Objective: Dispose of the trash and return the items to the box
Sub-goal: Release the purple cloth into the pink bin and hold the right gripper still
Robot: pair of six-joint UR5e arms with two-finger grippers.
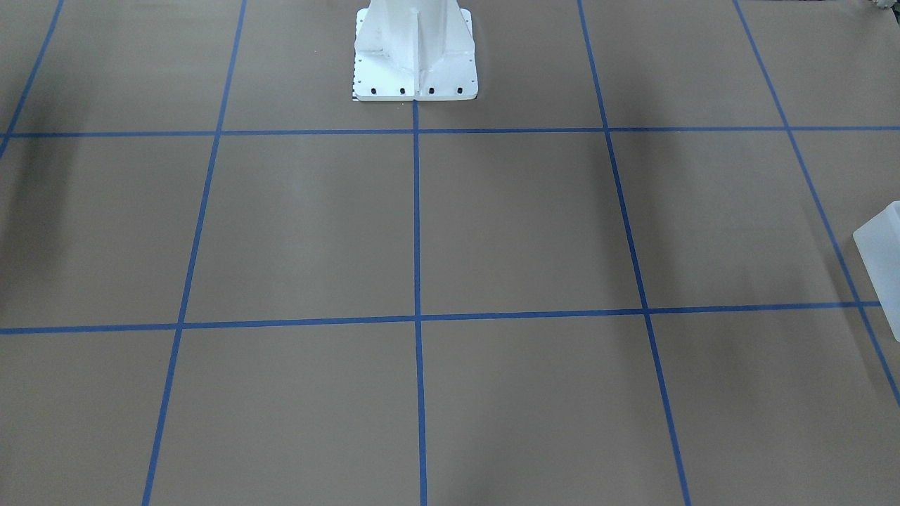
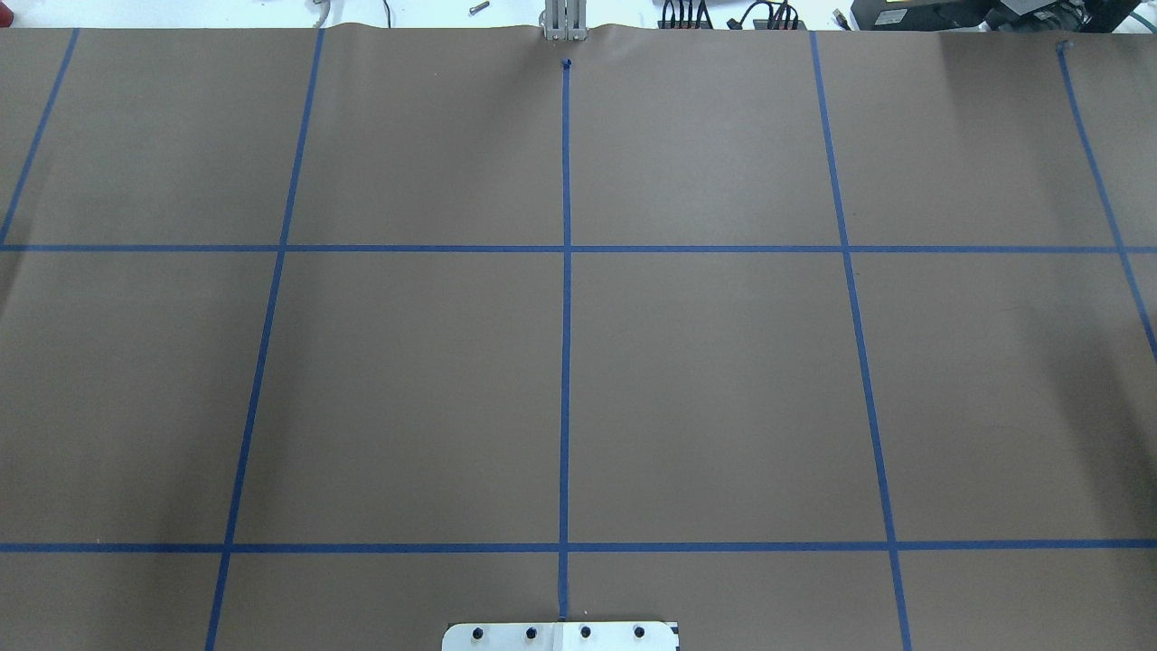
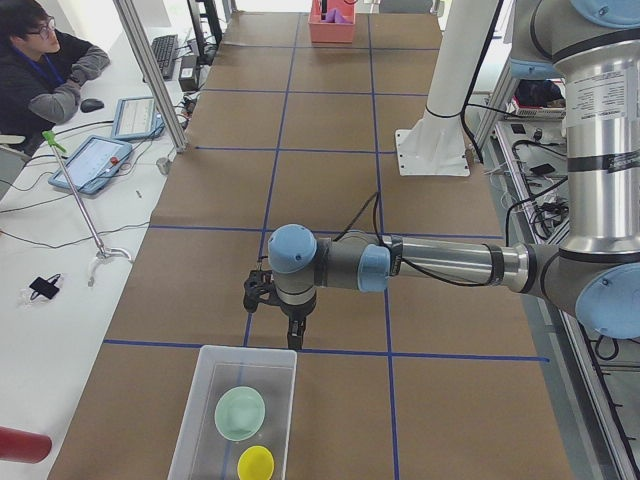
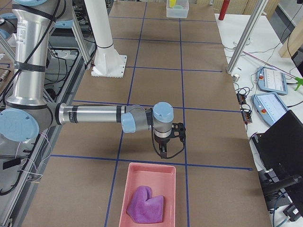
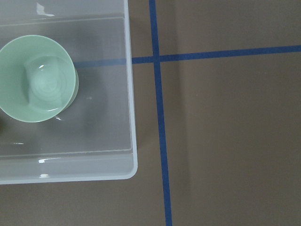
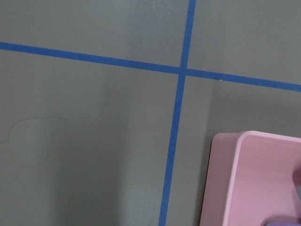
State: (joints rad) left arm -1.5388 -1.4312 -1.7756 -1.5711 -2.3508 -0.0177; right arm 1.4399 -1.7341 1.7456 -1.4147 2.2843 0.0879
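Exterior left view had the frosted box (image 3: 203, 402) at the picture's left, standing on the brown table (image 3: 450, 400) just past the tip of the left gripper (image 3: 294, 336), on the camera's side of it. Inside the box the mint-green bowl (image 3: 240, 413) sat upright, nearer the gripper, and the yellow cup (image 3: 256, 463) stood beside the bowl, farther from the gripper. The gripper pointed down above a blue tape line (image 3: 440, 356), apart from the box; from this side view alone I could not tell whether its fingers were spread or closed. The left wrist camera looked down on the bowl (image 5: 37, 84) within the box wall (image 5: 130, 117).

Exterior right view showed the right gripper (image 4: 163, 150) pointing down too, its grasp likewise impossible to judge. Just past its tip lay a pink tray (image 4: 150, 171) with a crumpled purple lump (image 4: 146, 205) in it. The right wrist camera caught a corner of that tray (image 6: 254, 179).
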